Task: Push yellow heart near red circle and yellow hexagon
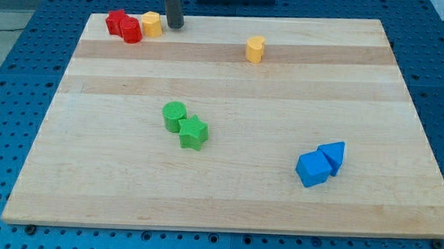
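The yellow heart [255, 49] lies near the view's top, right of centre. The red circle [131, 31] and the yellow hexagon [151, 24] sit side by side at the view's top left, with a red star-like block [116, 21] touching the circle's left. My tip [174, 25] stands just right of the yellow hexagon, close to it or touching it, far left of the yellow heart.
A green circle [174, 116] and a green star [194, 132] touch near the board's middle. A blue cube [313, 170] and a blue triangle [332, 155] touch at the lower right. The wooden board [226, 200] lies on a blue perforated table.
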